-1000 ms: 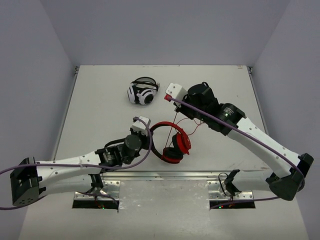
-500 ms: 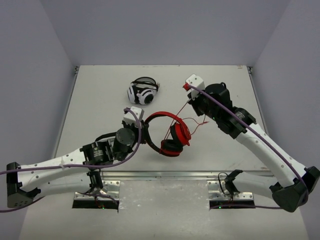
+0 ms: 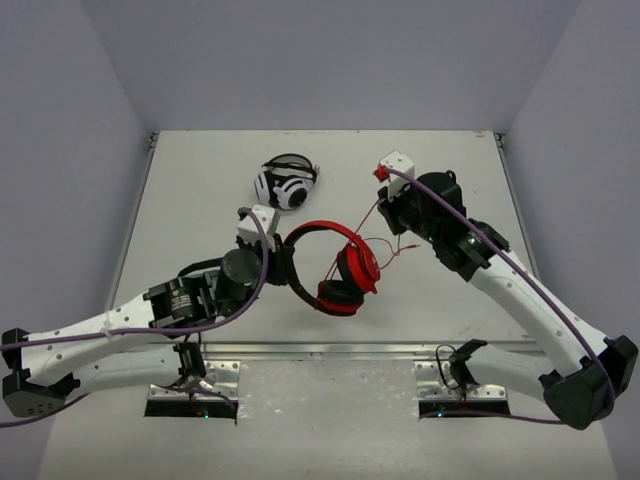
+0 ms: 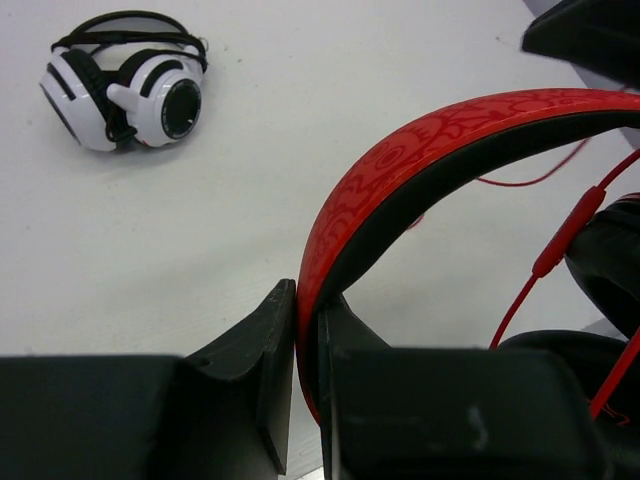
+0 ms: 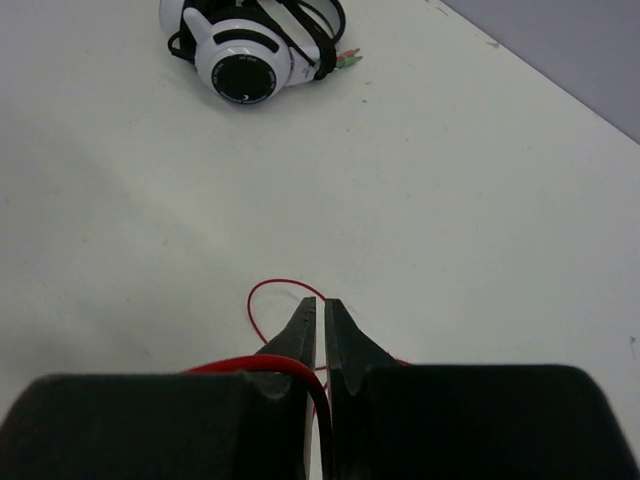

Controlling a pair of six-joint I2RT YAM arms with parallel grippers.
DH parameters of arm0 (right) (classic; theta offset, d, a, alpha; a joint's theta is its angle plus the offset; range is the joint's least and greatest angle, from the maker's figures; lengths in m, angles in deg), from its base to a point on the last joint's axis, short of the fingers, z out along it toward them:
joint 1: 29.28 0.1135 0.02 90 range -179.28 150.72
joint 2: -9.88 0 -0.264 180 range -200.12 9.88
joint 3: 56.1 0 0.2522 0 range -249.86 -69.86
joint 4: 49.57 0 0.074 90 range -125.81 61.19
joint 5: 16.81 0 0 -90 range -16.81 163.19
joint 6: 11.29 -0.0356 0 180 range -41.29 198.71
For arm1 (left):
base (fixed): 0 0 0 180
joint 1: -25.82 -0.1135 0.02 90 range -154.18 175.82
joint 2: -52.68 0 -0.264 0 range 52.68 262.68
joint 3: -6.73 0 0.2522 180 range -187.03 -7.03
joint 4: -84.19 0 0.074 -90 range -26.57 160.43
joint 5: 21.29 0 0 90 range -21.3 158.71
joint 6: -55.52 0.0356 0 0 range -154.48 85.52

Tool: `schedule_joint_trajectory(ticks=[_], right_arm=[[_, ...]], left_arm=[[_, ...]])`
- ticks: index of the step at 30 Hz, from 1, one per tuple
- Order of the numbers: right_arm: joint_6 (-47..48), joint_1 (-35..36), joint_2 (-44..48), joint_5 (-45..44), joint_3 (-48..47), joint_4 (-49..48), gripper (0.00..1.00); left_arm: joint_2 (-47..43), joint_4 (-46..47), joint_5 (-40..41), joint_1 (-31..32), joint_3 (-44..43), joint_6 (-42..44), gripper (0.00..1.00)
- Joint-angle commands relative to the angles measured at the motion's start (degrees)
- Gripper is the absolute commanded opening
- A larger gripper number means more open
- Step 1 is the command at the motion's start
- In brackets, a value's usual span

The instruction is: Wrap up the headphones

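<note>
At the middle of the desk (image 3: 200, 190), the left hand (image 4: 305, 300) is closed on the headband (image 4: 400, 165) of the red headphones (image 3: 352, 265), and the right hand (image 5: 320, 315) pinches their loose cable (image 5: 254, 300), which seems not yet wound.

The top camera looks down from above and behind the arm bases, far enough off to take in the whole desk (image 3: 200, 200), the red headphones (image 3: 350, 262) and the white-and-black headphones (image 3: 286, 184). Each wrist camera sits close behind its own fingers, the left fingers (image 4: 262, 360) and the right fingers (image 5: 298, 335), and faces out past the tips over the desk. All three views share the white-and-black headphones, which lie well beyond the fingertips and to their left in both wrist views.
</note>
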Motion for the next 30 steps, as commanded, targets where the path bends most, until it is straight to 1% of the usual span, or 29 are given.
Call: schedule_joint_trajectory(ticks=[1, 3, 4, 5, 6, 7, 9, 10, 12, 13, 16, 17, 18, 19, 21, 22, 23, 24, 25, 26, 27, 28, 29, 30], right_arm=[[-2.7, -1.0, 0.5, 4.9, 4.3, -8.6, 0.1], [-5.1, -1.0, 1.6, 9.1, 8.3, -12.0, 0.14], [-5.9, -1.1, 2.9, 13.3, 9.7, -16.7, 0.15], [-8.1, -1.1, 3.4, 15.7, 11.3, -19.3, 0.14], [-9.7, -1.0, 3.8, 21.2, 14.5, -26.0, 0.06], [-13.0, -1.1, 3.5, 23.8, 15.8, -29.4, 0.02], [-16.7, -1.1, 2.0, 28.5, 18.1, -34.6, 0.02], [-20.1, -1.0, 0.0, 32.3, 18.6, -39.6, 0.03], [-23.7, -1.1, -2.0, 35.8, 21.1, -46.0, 0.08], [-25.5, -1.1, -3.0, 37.2, 22.2, -52.9, 0.08], [-35.2, -1.0, -8.3, 41.2, 24.5, -65.2, 0.07], [-37.3, -0.9, -11.6, 43.4, 25.1, -68.5, 0.08], [-39.6, -0.9, -13.4, 44.3, 25.3, -71.9, 0.08], [-43.7, -0.8, -15.0, 45.0, 25.5, -78.3, 0.08], [-46.9, -0.3, -18.6, 45.8, 26.6, -83.9, 0.09], [-48.7, 0.1, -19.5, 45.6, 27.0, -88.1, 0.09], [-49.3, 0.3, -20.1, 45.4, 27.7, -89.9, 0.09], [-49.7, 0.4, -21.1, 44.8, 28.7, -92.0, 0.09], [-50.4, 0.6, -21.7, 44.9, 29.0, -93.2, 0.07], [-50.6, 0.7, -22.1, 45.0, 29.5, -93.8, 0.02], [-50.5, 0.8, -22.5, 45.0, 29.7, -93.9, 0.01], [-50.3, 1.2, -22.6, 44.9, 30.0, -93.4, 0.01], [-49.9, 1.7, -22.5, 44.9, 31.0, -93.4, 0.01], [-48.9, 2.2, -22.1, 44.8, 31.9, -93.1, 0.01]], left_arm=[[-3.7, 7.6, -5.0, 0.7, -6.4, -3.0, 0.0], [-4.7, 10.0, -6.3, 0.7, -7.7, -3.9, 0.0], [-4.9, 10.4, -6.5, 0.7, -9.2, -4.4, 0.0], [-5.3, 11.0, -6.6, 0.7, -9.9, -4.7, 0.0], [-5.3, 12.4, -7.0, 0.7, -11.2, -4.8, 0.0], [-5.3, 12.7, -7.2, 0.7, -11.9, -5.0, 0.0], [-5.5, 14.8, -6.0, 0.6, -12.6, -5.4, 0.0], [-6.1, 15.8, -4.2, 0.6, -12.6, -5.6, 0.0], [-6.6, 18.9, -2.6, 0.6, -12.6, -6.1, 0.0], [-6.7, 19.8, -1.9, 0.7, -12.8, -6.4, 0.0], [-5.1, 22.5, 0.5, 0.7, -14.2, -6.1, 0.0], [-4.4, 24.9, 1.1, 0.7, -16.1, -6.0, 0.0], [-3.3, 25.2, 1.8, 0.7, -17.1, -5.8, 0.0], [-1.3, 25.2, 2.0, 0.6, -18.1, -5.6, 0.0], [0.8, 23.8, 5.5, 0.6, -21.8, -6.1, 0.0], [2.6, 23.7, 8.4, 0.6, -23.1, -6.1, 0.0], [3.6, 21.5, 9.8, 0.6, -24.3, -6.3, 0.0], [4.8, 19.5, 10.7, 0.6, -27.4, -6.1, 0.0], [7.3, 18.3, 12.6, 0.7, -29.2, -5.9, 0.0], [8.4, 15.9, 13.6, 0.6, -31.0, -5.9, 0.0], [9.7, 14.5, 15.4, 0.6, -32.4, -5.9, 0.0], [11.9, 13.1, 17.2, 0.6, -35.8, -5.9, 0.0], [13.1, 11.7, 21.0, 0.4, -37.4, -5.9, 0.0], [15.2, 9.8, 22.8, -0.3, -40.3, -4.9, 0.0]])
